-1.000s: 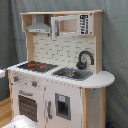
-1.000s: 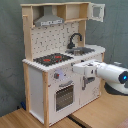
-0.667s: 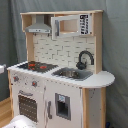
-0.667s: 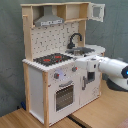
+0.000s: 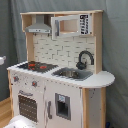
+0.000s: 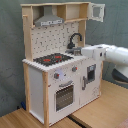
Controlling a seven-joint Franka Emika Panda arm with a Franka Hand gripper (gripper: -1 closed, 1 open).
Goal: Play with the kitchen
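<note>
The kitchen (image 5: 60,75) is a white and light-wood toy with a black stovetop (image 5: 35,65) with red burners, a sink (image 5: 70,74), a black faucet (image 5: 85,58), a grey hood (image 5: 39,25) and an oven door (image 5: 27,106). In the second exterior view the kitchen (image 6: 60,65) stands at the middle, its upper cabinet door (image 6: 97,12) swung open. My white arm (image 6: 111,53) reaches in from the second exterior view's right. Its gripper (image 6: 82,52) is at counter height, in front of the sink end near the faucet (image 6: 75,39). Contact with the kitchen is not discernible.
Grey curtains hang behind the kitchen in both exterior views. The kitchen stands on a wooden tabletop (image 6: 100,112). A white rounded shape (image 5: 19,122) lies at the bottom left of the first exterior view.
In the second exterior view the arm has risen from in front of the lower cabinet door to counter height and stretched out more level. The kitchen has not moved.
</note>
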